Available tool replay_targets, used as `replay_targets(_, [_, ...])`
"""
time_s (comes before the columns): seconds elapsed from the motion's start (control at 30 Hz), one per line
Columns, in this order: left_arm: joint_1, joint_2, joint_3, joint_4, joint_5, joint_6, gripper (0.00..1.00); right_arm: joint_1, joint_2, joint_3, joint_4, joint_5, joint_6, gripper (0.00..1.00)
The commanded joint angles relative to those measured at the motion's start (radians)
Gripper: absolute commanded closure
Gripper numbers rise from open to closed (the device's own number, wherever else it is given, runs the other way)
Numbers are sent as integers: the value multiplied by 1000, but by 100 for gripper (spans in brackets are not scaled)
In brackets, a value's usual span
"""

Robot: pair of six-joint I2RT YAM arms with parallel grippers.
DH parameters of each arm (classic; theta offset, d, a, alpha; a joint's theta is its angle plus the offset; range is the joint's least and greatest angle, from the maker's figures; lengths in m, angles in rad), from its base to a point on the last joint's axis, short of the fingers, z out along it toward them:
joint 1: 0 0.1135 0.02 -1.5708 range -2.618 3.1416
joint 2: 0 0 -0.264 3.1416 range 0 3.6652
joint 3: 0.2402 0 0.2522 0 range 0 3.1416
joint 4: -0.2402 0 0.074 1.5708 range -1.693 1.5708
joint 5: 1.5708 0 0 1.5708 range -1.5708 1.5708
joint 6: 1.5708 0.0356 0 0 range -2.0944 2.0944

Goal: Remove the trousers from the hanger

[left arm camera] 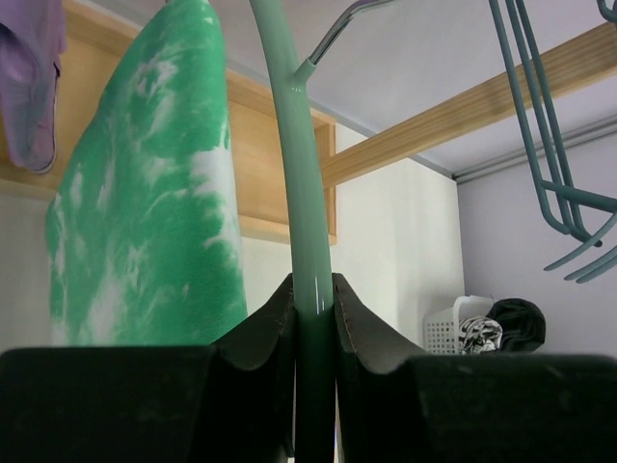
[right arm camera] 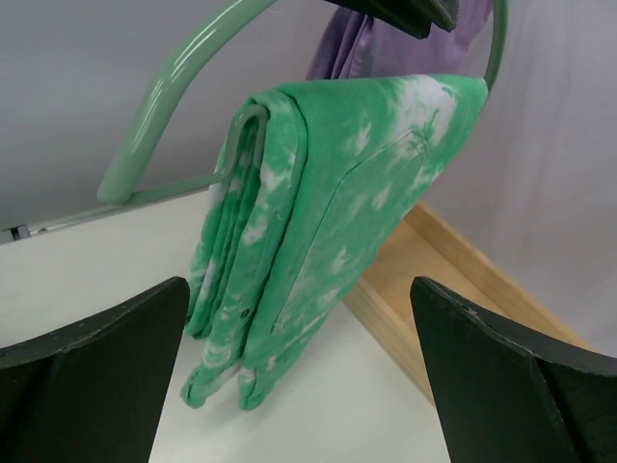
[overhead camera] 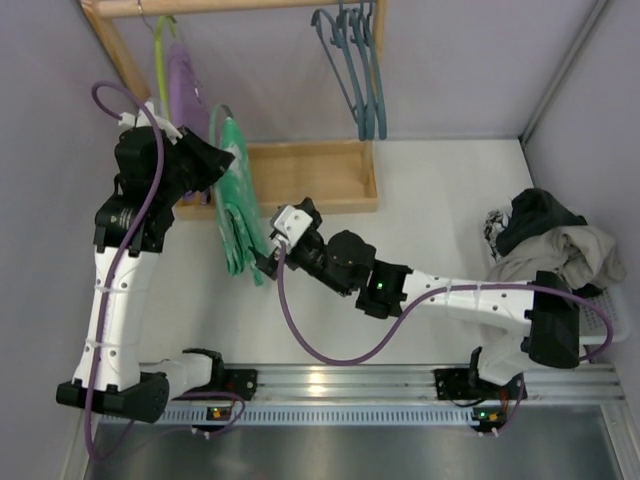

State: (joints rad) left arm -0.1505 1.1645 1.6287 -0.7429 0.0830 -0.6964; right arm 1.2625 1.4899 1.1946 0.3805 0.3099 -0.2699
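As the overhead view shows, mint-green trousers [overhead camera: 238,215] hang folded left of centre. Left wrist: my left gripper [left arm camera: 313,289] clamps the hanger [left arm camera: 299,174]. Right wrist: my right gripper [right arm camera: 299,289] gapes before soft, light cloth; I'd pinch its lower fold.

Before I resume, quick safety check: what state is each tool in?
Left tool: shut on the green hanger.
Right tool: open, holding nothing, facing the mint-green trousers.
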Motion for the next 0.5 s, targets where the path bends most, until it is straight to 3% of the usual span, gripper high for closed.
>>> replay_targets(0.0, [-6, -11, 74, 194, 54, -52, 100, 15, 6, 5, 161, -3, -23, 1])
replay_targets(0.47, [-6, -5, 103, 195, 77, -80, 100, 11, 122, 3, 370, 17, -143, 1])
